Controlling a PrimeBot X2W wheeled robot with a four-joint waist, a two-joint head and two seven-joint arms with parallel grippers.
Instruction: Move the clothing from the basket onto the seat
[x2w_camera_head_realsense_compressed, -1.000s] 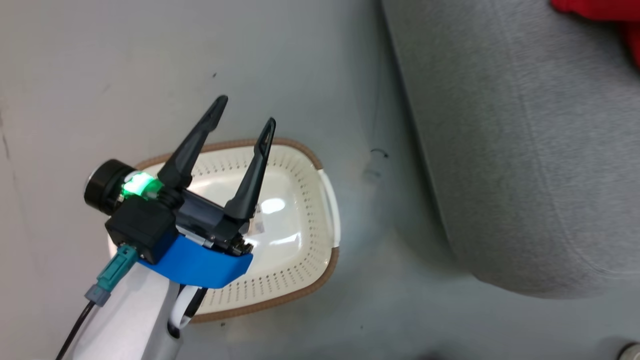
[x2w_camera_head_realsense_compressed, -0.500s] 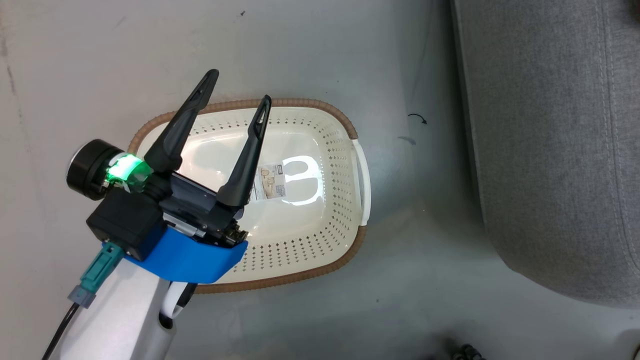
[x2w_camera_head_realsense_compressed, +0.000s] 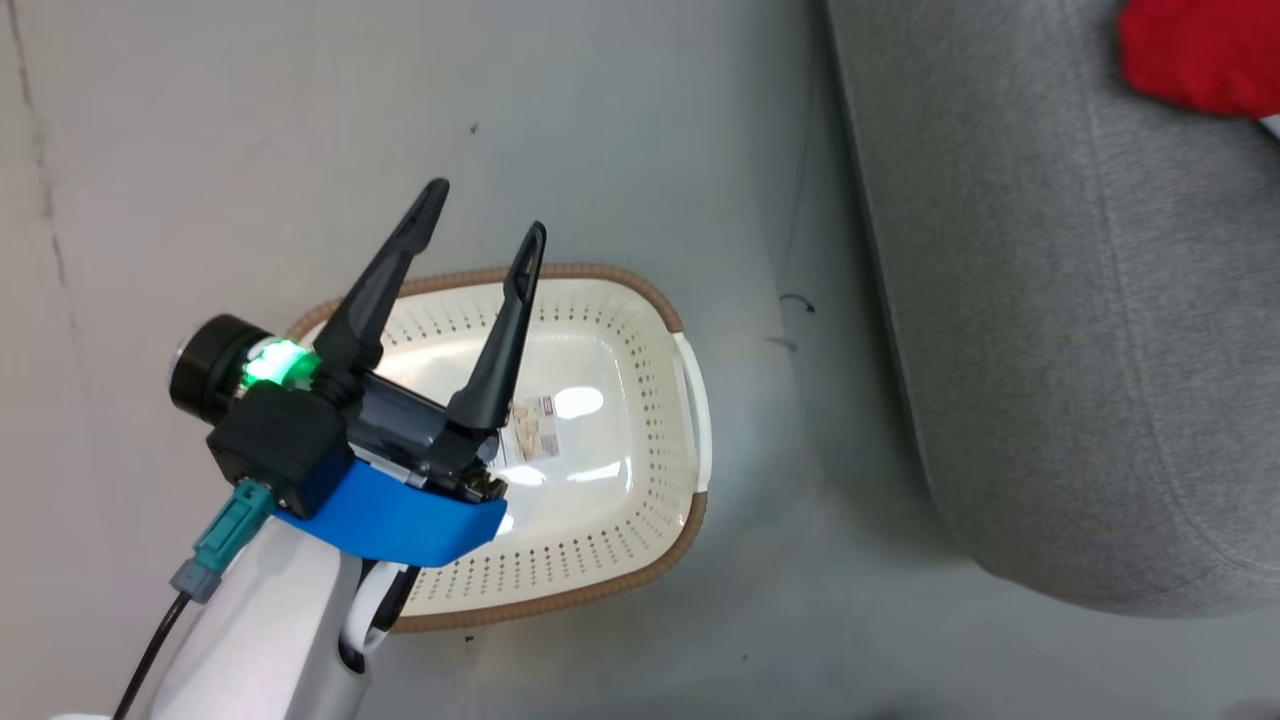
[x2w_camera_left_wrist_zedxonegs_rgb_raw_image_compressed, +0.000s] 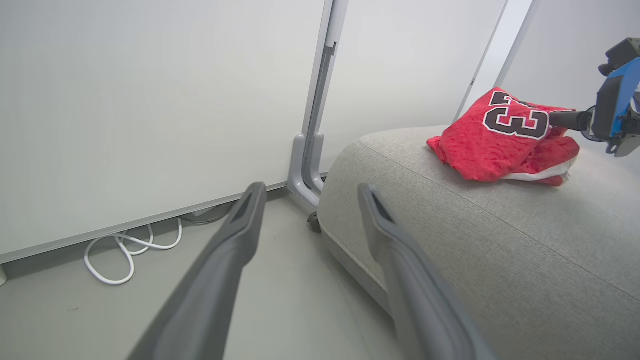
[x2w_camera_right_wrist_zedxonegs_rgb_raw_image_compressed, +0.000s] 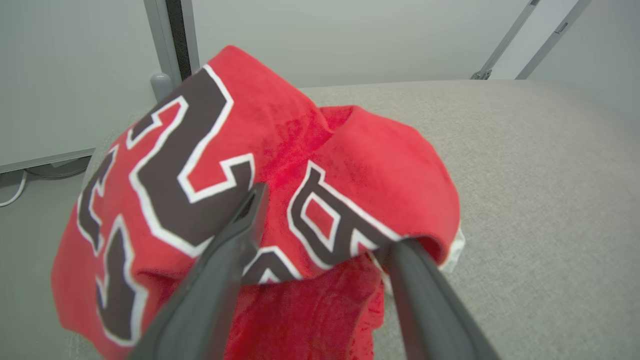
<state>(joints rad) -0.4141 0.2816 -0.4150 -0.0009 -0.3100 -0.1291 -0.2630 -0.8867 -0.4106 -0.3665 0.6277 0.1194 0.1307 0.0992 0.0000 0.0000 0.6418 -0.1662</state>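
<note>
Seat (x2w_camera_left_wrist_zedxonegs_rgb_raw_image_compressed: 500, 240): big grey cushion w/ rounded edges. The clothing is on it. The heap lies near one rounded edge, so a tug twd that side could tip it onto the floor (x2w_camera_head_realsense_compressed: 600, 120).
Basket (x2w_camera_head_realsense_compressed: 690, 520): on the floor beside the seat, not touching it. Nothing inside but a sticker (x2w_camera_head_realsense_compressed: 530, 425) on the bottom. Task looks not done yet.
Clothing (x2w_camera_right_wrist_zedxonegs_rgb_raw_image_compressed: 280, 150): red heap on the seat. Jersey w/ black number is on top, 2nd red piece w/ white trim under it. Jersey stands in a peak at the right gripper's end, so it's prob propped on a finger rather than lying flat.
Right gripper (x2w_camera_right_wrist_zedxonegs_rgb_raw_image_compressed: 330, 217): jaws spread wide, no pinch on the cloth. Tips sit in among the folds, one against the number, the other under a fold edge. Main risk: if it pulls back w/ cloth hooked on a tip, the jersey gets dragged along the seat or off it. Safer to lift clear first, then back off.
Left gripper (x2w_camera_head_realsense_compressed: 487, 207): jaws apart, holding nothing, above the basket. Low risk; if it dropped it could knock the rim.
</note>
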